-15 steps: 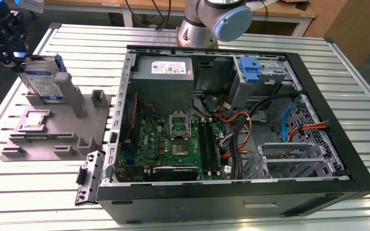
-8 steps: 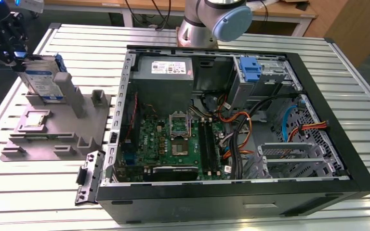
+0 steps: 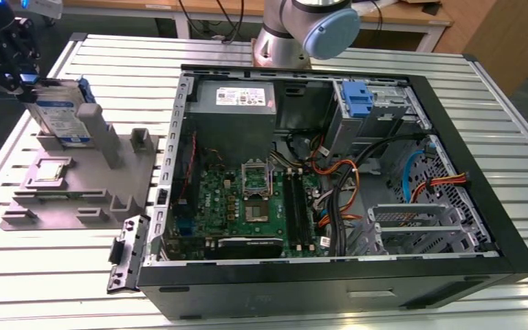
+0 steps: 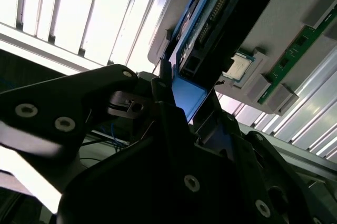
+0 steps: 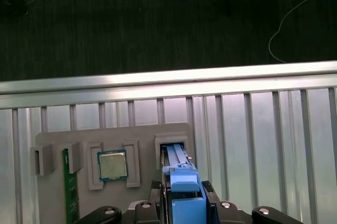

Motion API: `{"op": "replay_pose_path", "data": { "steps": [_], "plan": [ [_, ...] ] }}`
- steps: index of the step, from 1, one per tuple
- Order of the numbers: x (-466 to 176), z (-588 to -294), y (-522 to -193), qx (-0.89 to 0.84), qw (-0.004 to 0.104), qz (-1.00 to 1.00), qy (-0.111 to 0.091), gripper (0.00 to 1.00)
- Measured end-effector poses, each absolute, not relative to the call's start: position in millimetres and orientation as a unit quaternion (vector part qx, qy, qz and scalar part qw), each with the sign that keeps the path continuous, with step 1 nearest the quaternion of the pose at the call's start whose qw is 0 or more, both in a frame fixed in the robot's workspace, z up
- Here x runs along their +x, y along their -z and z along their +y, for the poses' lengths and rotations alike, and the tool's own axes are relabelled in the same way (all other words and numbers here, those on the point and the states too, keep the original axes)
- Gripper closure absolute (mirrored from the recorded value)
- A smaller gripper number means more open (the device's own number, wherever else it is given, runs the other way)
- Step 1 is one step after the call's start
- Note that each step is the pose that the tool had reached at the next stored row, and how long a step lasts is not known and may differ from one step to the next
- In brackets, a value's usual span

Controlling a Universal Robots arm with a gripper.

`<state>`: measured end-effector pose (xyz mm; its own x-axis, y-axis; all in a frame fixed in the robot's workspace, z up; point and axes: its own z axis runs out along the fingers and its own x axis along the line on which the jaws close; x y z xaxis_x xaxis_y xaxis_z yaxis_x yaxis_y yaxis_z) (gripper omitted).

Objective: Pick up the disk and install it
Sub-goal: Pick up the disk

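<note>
At the exterior view's far left, the gripper is clamped on the top edge of the disk, which stands upright with its lower end at a slot in the gray holder on the slatted table. To the right, the open computer case lies well apart from the disk. A square chip sits in the pocket beside that slot.

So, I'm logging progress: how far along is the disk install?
Nothing looks finished yet. The gripper is at the disk, which stands in the grey holder on the exterior view's left. Lifting and installing remain: the disk is outside the computer case.
</note>
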<state>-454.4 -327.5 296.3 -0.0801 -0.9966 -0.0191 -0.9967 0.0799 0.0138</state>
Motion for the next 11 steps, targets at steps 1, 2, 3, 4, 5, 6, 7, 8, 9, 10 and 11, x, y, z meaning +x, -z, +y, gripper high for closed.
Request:
{"op": "replay_pose_path", "data": {
  "steps": [1,2,3,4,5,6,7,8,9,10,11],
  "plan": [
    [-454.5,-327.6,-296.3,-0.678,0.002,0.735,-0.011,0.61],
    [-454.5,-327.6,-296.3,-0.678,0.002,0.735,-0.011,0.61],
    [-454.5,-327.7,-296.4,-0.678,0.002,0.735,-0.011,0.63],
    [-454.5,-327.8,-296.4,-0.678,0.001,0.735,-0.011,0.63],
    [-454.5,-327.8,-296.4,-0.678,0.001,0.735,-0.011,0.63],
    [-454.5,-327.8,-296.4,-0.678,0.001,0.735,-0.010,0.63],
    [-454.5,-327.8,-296.4,-0.678,0.001,0.735,-0.010,0.63],
    [-454.5,-327.8,-296.3,-0.678,0.001,0.735,-0.010,0.63],
    [-454.5,-327.8,-296.3,-0.678,0.001,0.735,-0.010,0.63],
    [-454.5,-327.8,-296.3,-0.678,0.001,0.735,-0.010,0.63],
    [-454.5,-327.7,-296.3,-0.678,0.001,0.735,-0.010,0.63]
  ]
}}
